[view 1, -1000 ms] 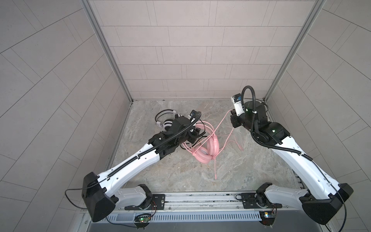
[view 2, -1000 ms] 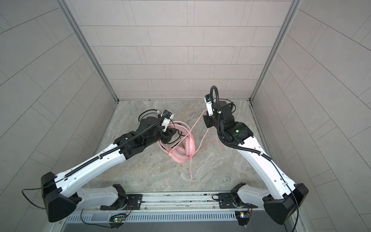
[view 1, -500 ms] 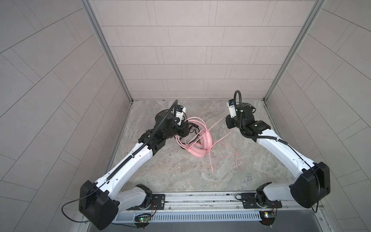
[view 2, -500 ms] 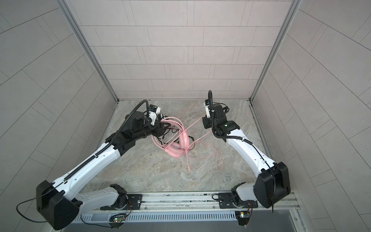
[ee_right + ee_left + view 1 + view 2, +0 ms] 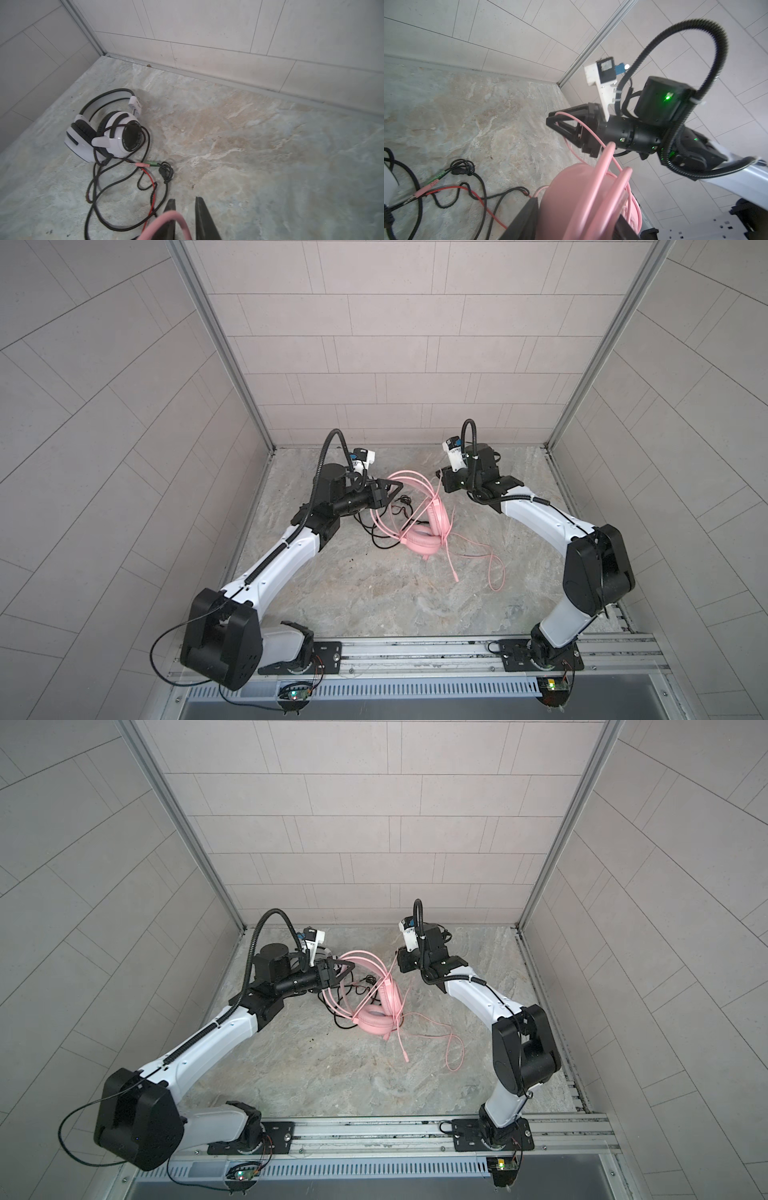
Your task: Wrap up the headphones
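The pink headphones (image 5: 422, 541) hang clear of the floor with the headband (image 5: 409, 481) raised. My left gripper (image 5: 392, 491) is shut on them; in the left wrist view the pink cup (image 5: 571, 207) fills the space between its fingers (image 5: 529, 218). My right gripper (image 5: 440, 477) hovers just right of the headband. Its jaws stand slightly apart, and the pink cable (image 5: 174, 216) loops loosely over one finger (image 5: 169, 207). The rest of the cable trails over the floor (image 5: 494, 572). The white-and-black headphones (image 5: 108, 135) lie near the back left corner, hidden behind my left arm in both top views.
Their black cable (image 5: 384, 537) sprawls on the floor beside the pink cup, with pink and green plugs (image 5: 145, 164) and a red strand (image 5: 152, 187). Tiled walls close in the back and both sides. The base rail (image 5: 415, 651) runs along the front.
My right gripper has dropped and moved left toward the pink headband, and its jaws have parted. My left gripper has carried the pink headphones back and up. More pink cable lies slack on the floor.
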`<state>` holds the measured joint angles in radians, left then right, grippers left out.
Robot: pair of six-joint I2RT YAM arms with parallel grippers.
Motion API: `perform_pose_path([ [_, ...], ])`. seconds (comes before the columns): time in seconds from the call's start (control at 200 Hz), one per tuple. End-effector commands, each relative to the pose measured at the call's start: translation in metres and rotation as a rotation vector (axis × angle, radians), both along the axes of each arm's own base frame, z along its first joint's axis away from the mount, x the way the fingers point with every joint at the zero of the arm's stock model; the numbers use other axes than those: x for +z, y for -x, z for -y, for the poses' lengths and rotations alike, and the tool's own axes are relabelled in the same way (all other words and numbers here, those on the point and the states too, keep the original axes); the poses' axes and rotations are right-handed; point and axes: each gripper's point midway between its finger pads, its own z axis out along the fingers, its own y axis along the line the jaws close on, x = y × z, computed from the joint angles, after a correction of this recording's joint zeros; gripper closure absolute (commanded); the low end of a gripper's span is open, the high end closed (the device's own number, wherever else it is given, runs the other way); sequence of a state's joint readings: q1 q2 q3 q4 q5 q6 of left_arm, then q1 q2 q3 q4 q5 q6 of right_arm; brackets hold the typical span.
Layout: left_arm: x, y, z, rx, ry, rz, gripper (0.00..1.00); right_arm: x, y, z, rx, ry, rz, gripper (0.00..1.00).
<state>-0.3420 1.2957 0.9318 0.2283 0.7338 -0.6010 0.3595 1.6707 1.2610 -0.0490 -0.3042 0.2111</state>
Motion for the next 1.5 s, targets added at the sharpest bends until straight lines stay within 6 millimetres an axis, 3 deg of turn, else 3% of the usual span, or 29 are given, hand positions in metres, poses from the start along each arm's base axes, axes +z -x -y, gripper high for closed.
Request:
perform_pose_path([
  [0.0, 0.044, 0.005, 0.001, -0.055, 0.122, 0.099, 1.00, 0.000, 0.002, -0.013, 0.040, -0.107, 0.011, 0.73],
  [0.135, 0.051, 0.002, -0.003, -0.053, 0.177, 0.098, 1.00, -0.024, 0.002, -0.020, 0.059, -0.144, -0.039, 0.65],
  [0.495, 0.058, -0.005, -0.019, -0.005, 0.210, 0.116, 1.00, -0.062, 0.011, -0.032, 0.082, -0.247, -0.140, 0.62],
  [0.741, 0.070, -0.017, -0.033, 0.022, 0.322, 0.107, 1.00, -0.090, 0.031, -0.024, 0.070, -0.226, -0.193, 0.61],
  [0.871, 0.087, -0.018, -0.045, 0.054, 0.315, 0.145, 1.00, -0.109, 0.032, 0.001, -0.031, -0.168, -0.222, 0.61],
  [0.976, 0.100, -0.023, -0.059, 0.110, 0.327, 0.154, 1.00, -0.112, 0.029, 0.013, -0.073, -0.231, -0.227, 0.54],
  [1.236, 0.125, -0.034, -0.070, 0.185, 0.466, 0.100, 1.00, -0.108, 0.036, -0.015, 0.012, -0.265, -0.251, 0.53],
  [1.496, 0.138, -0.035, -0.082, 0.296, 0.402, 0.068, 1.00, -0.103, 0.056, -0.001, -0.006, -0.252, -0.202, 0.41],
])
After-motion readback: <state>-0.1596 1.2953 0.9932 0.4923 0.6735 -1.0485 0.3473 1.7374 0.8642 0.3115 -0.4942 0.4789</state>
